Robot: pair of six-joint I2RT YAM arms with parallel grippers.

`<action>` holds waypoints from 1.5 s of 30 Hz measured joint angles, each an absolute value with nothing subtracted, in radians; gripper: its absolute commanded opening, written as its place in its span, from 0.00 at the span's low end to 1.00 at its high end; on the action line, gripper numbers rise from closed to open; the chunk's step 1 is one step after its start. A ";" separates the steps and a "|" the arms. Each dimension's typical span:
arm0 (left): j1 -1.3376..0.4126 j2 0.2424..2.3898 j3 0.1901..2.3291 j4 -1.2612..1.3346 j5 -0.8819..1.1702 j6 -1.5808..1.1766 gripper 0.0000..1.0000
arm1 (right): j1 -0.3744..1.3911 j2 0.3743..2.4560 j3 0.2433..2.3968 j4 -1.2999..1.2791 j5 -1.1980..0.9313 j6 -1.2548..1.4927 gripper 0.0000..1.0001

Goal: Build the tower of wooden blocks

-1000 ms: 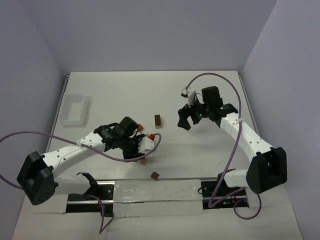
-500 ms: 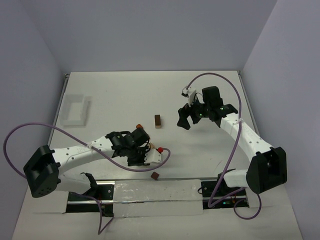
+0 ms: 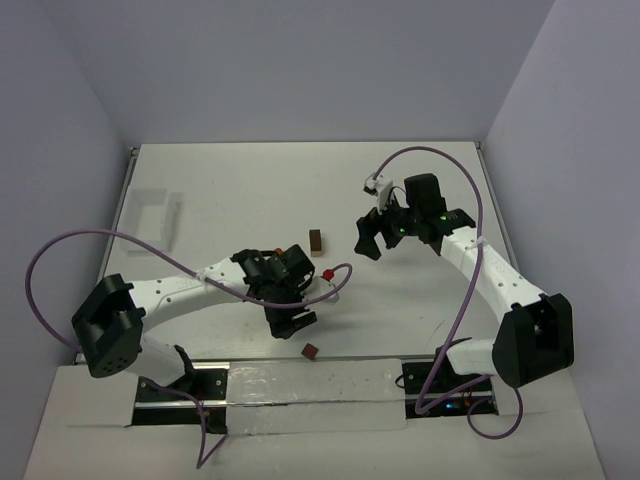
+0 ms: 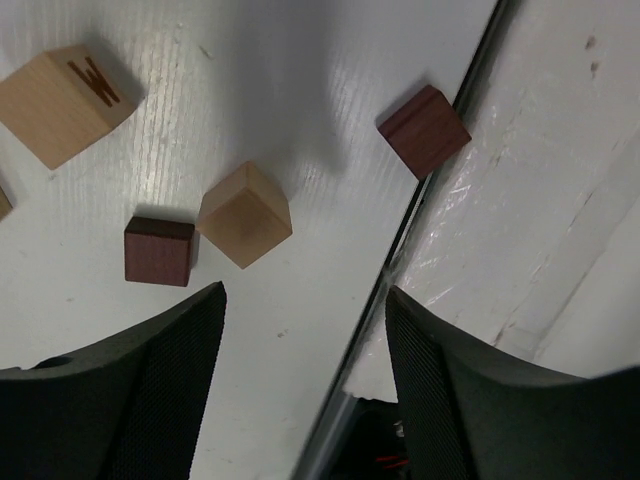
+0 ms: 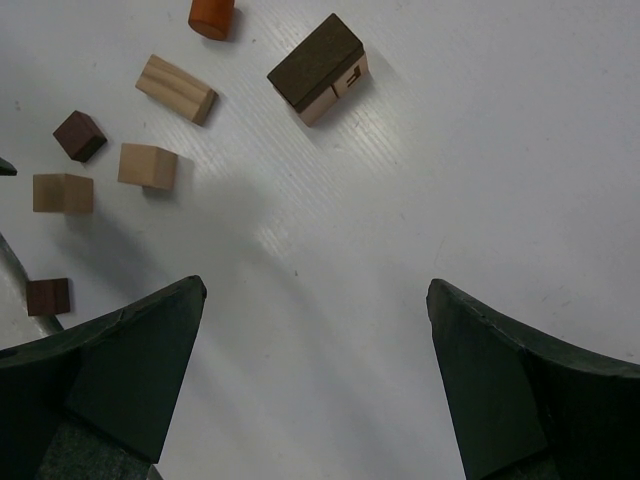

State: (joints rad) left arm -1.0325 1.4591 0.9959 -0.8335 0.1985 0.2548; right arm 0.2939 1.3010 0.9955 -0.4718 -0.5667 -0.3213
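My left gripper is open and empty, low over the near table edge. In its wrist view lie a tan lettered block, a tan cube, a reddish-brown cube and another reddish-brown cube by the edge. My right gripper is open and empty over bare table. Beyond it a dark brown block sits on top of tan lettered ones. Near them lie a tan bar, a dark cube and two tan cubes. No tall tower shows.
An orange cylinder lies beyond the tan bar. A white tray stands at the far left. A metal rail and plastic-covered strip run along the near edge. My left arm covers most of the loose blocks in the top view.
My left arm has swung right and its wrist has turned, bringing the open gripper nearer the table's near edge. The right arm has not moved.
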 measured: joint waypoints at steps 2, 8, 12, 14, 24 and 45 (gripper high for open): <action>-1.032 1.480 1.012 -0.841 0.186 0.204 0.69 | 0.294 1.301 0.995 -0.472 -0.567 -0.321 1.00; -1.032 1.573 1.065 -0.852 0.143 0.071 0.62 | 0.294 1.301 0.994 -0.471 -0.566 -0.322 1.00; -1.032 1.618 1.081 -0.856 0.116 -0.004 0.59 | 0.293 1.301 0.993 -0.471 -0.566 -0.323 1.00; -1.032 1.630 1.083 -0.857 0.101 -0.032 0.59 | 0.292 1.301 0.993 -0.471 -0.566 -0.323 1.00; -1.032 1.680 1.087 -0.857 0.031 -0.091 0.57 | 0.287 1.301 0.993 -0.472 -0.568 -0.331 1.00; -0.907 1.774 1.179 -0.868 0.037 -0.101 0.18 | 0.287 1.301 0.993 -0.472 -0.572 -0.339 1.00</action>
